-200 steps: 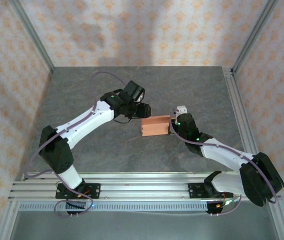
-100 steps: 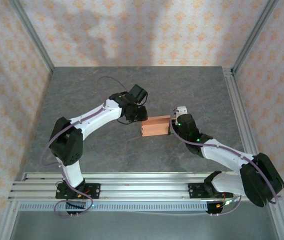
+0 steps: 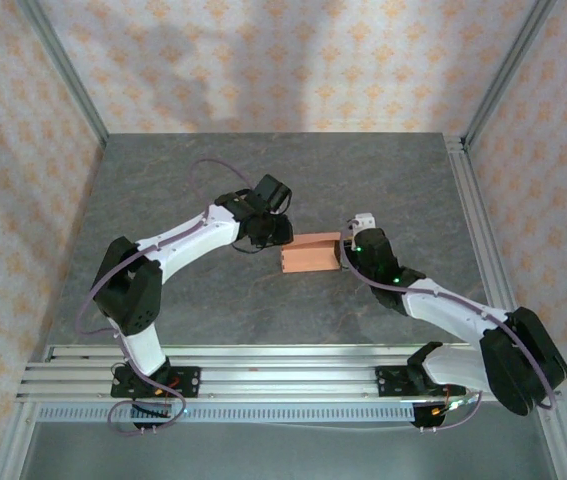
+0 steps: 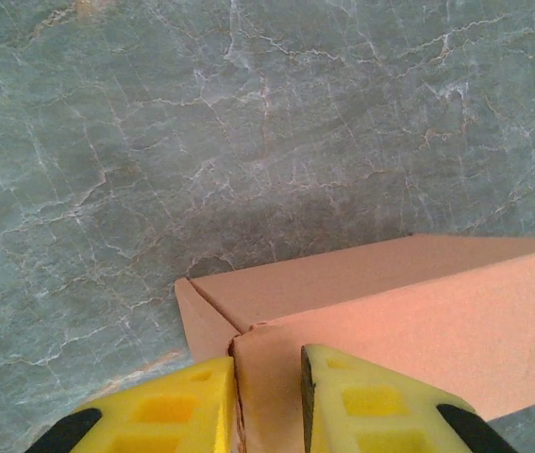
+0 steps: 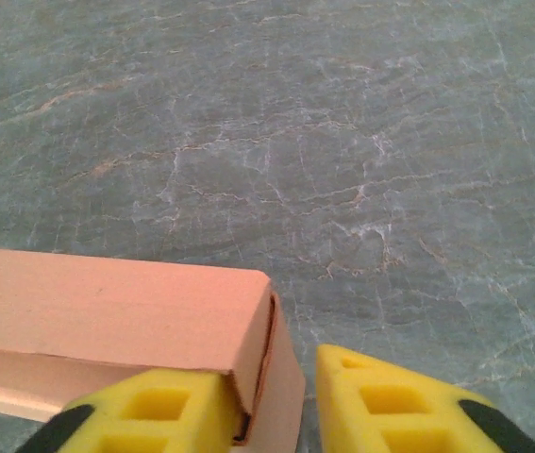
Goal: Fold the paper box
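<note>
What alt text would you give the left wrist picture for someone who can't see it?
A salmon-orange box lies on a grey marbled table, seen from close above. At the bottom edge, the two yellow fingers of the left end effector straddle its near end.

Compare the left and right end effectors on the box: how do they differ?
The left end effector straddles the left end of the box; the right end effector straddles its right end. Card fills the left one's gap, while the right one seems to leave a sliver beside one finger. Both have yellow fingers around an end wall.
</note>
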`<act>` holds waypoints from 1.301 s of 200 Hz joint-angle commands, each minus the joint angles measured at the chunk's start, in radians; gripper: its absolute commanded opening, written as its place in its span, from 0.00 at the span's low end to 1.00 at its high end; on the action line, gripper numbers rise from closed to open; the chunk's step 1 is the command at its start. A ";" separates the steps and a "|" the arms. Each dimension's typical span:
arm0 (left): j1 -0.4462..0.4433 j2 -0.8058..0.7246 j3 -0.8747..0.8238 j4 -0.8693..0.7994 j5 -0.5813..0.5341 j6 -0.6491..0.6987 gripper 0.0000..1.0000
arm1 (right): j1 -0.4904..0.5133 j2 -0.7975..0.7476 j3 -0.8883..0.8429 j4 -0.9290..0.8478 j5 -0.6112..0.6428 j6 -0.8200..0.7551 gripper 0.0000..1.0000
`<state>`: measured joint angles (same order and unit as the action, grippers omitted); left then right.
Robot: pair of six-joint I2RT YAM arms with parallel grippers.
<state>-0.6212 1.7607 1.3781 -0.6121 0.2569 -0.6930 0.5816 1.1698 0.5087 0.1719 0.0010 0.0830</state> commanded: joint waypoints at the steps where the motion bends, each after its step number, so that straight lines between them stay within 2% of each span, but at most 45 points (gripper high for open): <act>1: -0.002 0.033 -0.041 -0.068 -0.026 -0.010 0.25 | 0.009 -0.065 -0.019 -0.070 -0.020 -0.025 0.40; 22: -0.001 0.042 -0.039 -0.070 -0.027 -0.008 0.25 | 0.010 -0.129 -0.021 -0.079 -0.047 -0.063 0.53; 44: -0.002 0.043 -0.043 -0.067 -0.024 -0.008 0.24 | 0.009 -0.198 -0.041 -0.030 -0.055 -0.044 0.56; 67: -0.002 0.044 -0.048 -0.070 -0.029 -0.006 0.24 | 0.010 -0.214 -0.039 0.030 0.023 0.094 0.65; 80: -0.002 0.045 -0.049 -0.071 -0.033 -0.002 0.24 | 0.008 -0.179 0.012 -0.034 0.061 0.171 0.67; 95: -0.002 0.046 -0.052 -0.069 -0.030 -0.002 0.24 | -0.002 -0.117 0.090 -0.135 0.048 0.263 0.67; 124: -0.003 0.044 -0.065 -0.059 -0.027 0.000 0.24 | -0.042 -0.008 0.215 -0.310 -0.040 0.430 0.65; 146: -0.005 0.043 -0.079 -0.048 -0.027 0.000 0.24 | -0.079 0.045 0.227 -0.339 -0.065 0.501 0.64; 155: -0.005 0.047 -0.081 -0.042 -0.027 0.005 0.24 | -0.101 0.069 0.219 -0.340 -0.093 0.516 0.60; 204: -0.004 0.051 -0.086 -0.036 -0.027 0.018 0.24 | -0.119 0.113 0.154 -0.293 -0.144 0.494 0.48; 260: -0.005 0.035 -0.109 -0.011 -0.012 0.015 0.24 | -0.119 0.107 0.083 -0.266 -0.149 0.440 0.22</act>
<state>-0.6209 1.7603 1.3376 -0.5320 0.2504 -0.6834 0.4618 1.2728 0.6632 -0.0189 -0.1406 0.5671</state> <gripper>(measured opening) 0.241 0.255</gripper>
